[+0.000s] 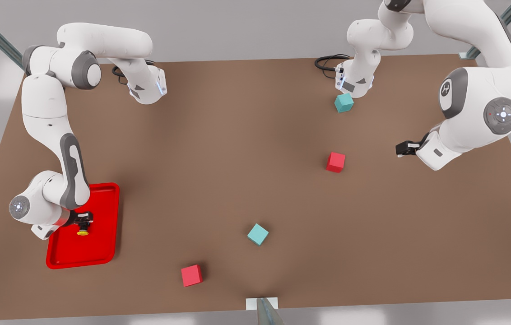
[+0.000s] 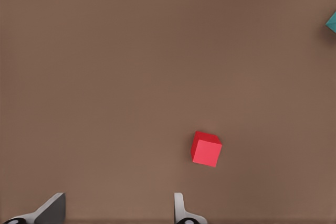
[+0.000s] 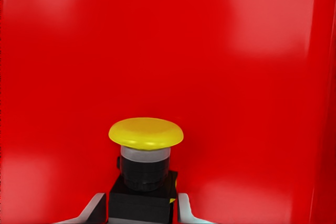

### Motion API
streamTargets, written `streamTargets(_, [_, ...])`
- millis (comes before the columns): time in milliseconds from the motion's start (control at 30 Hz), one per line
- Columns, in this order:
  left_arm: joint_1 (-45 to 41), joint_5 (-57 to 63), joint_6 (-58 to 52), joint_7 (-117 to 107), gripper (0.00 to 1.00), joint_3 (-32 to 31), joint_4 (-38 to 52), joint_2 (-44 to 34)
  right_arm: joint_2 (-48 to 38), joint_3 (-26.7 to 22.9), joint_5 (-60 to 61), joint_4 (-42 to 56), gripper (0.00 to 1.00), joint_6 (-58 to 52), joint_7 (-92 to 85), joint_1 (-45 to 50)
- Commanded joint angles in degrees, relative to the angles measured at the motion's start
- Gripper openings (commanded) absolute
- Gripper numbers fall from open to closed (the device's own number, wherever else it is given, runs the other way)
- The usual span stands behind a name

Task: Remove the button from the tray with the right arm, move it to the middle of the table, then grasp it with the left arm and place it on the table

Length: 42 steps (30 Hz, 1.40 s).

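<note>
**Brown table with a red tray and four cubes**

The table (image 1: 246,149) is a plain matte brown rectangle. The red tray (image 1: 102,253) lies flat on it near the front view's lower left corner, its rim well in from the table edge. One teal cube (image 1: 344,103) sits toward the far edge on the front view's right, and a red cube (image 1: 336,162) rests below it, well apart. A second teal cube (image 1: 258,234) lies near the middle of the near edge, with a second red cube (image 1: 191,275) near it, toward the front view's left.
</note>
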Motion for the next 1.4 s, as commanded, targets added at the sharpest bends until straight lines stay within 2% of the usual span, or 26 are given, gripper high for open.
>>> streamTargets(0, [0.0, 0.03, -0.04, -0.03, 1.0, 0.0, 0.04, -0.05, -0.18, -0.07, -0.49, 0.02, 0.45, 0.11, 4.09, 0.26])
streamTargets(367, [0.0, -0.32, 0.13, 0.05, 1.0, 0.0, 0.04, 0.48, -0.44, -0.07, -0.4, 0.73, 0.46, 0.02, 4.18, 1.23])
streamTargets(500, [0.0, -0.32, 0.22, 0.05, 1.0, 0.0, 0.04, 0.48, -5.36, 1.25, -0.13, 0.81, 0.46, -4.02, 4.54, 5.27])
streamTargets(633, [0.0, -0.32, 0.31, 0.05, 1.0, 0.0, 0.04, 0.66, -11.16, 1.17, 0.92, 2.04, 0.46, -12.19, 17.8, 18.36])
streamTargets(667, [0.09, -0.32, 0.4, 0.05, 1.0, 0.0, 0.04, 0.74, -11.95, 1.25, 1.01, 2.04, 0.49, -12.72, 22.63, 21.52])
streamTargets(833, [0.18, -0.32, 0.66, 0.14, 1.0, 0.0, 0.04, 0.92, -13.54, 1.25, 4.96, 9.07, 0.44, -17.38, 38.72, 42.0])
streamTargets(967, [0.18, -0.32, 0.66, 0.14, 1.0, 0.0, 0.04, 1.09, -11.69, 1.25, 8.13, 15.14, 0.44, -15.89, 51.38, 51.32])
streamTargets(1100, [0.18, -0.41, 1.01, 0.14, 1.0, 0.0, 0.04, 1.62, -5.98, 1.17, 8.57, 15.32, 0.44, -4.37, 57.53, 57.56])
streamTargets(1367, [0.18, -0.41, 1.28, 0.14, 1.0, 0.0, 0.04, 1.97, 5.8, 0.81, 8.48, 21.91, 0.44, 3.54, 62.46, 60.55])
